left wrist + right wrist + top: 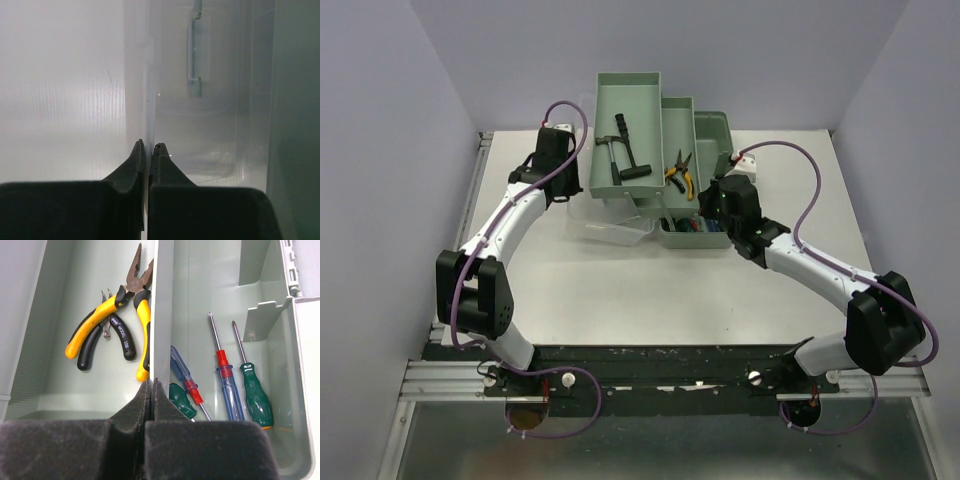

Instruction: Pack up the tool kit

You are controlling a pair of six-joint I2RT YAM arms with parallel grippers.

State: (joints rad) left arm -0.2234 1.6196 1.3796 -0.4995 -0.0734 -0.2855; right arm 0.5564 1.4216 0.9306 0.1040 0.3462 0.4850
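Gripping the tray wall [162, 305] is the right tool [151, 384] (left tool [148, 147] pinches the lid [210, 130]).

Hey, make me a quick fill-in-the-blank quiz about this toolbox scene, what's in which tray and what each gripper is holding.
1. In the toolbox, the far-left tray holds the ___.
2. The left gripper is shut on the edge of the translucent ___.
3. The right gripper pinches the tray wall between the yellow-handled pliers and the ___.
Missing words: hammer; lid; screwdrivers.
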